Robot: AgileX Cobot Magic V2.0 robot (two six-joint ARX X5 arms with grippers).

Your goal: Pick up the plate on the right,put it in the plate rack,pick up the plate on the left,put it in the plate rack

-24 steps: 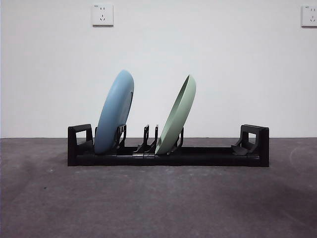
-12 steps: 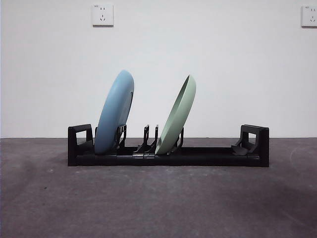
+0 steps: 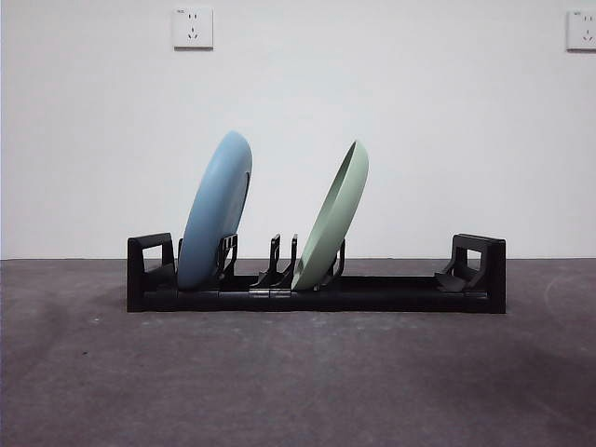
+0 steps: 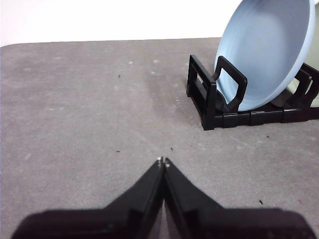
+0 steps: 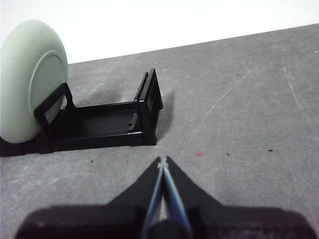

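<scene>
The long black plate rack (image 3: 400, 293) stands across the middle of the table. A light blue plate (image 3: 216, 209) leans upright in a slot near its left end, and a pale green plate (image 3: 333, 216) leans in a slot near the middle. In the left wrist view, my left gripper (image 4: 163, 161) is shut and holds nothing, hovering over bare table beside the rack's left end (image 4: 204, 92) and the blue plate (image 4: 266, 50). My right gripper (image 5: 162, 161) is shut and holds nothing, off the rack's right end (image 5: 149, 107), with the green plate (image 5: 30, 74) beyond it.
The table is a dark grey mat (image 3: 298, 372) against a white wall with two power sockets (image 3: 193, 28). Neither arm shows in the front view.
</scene>
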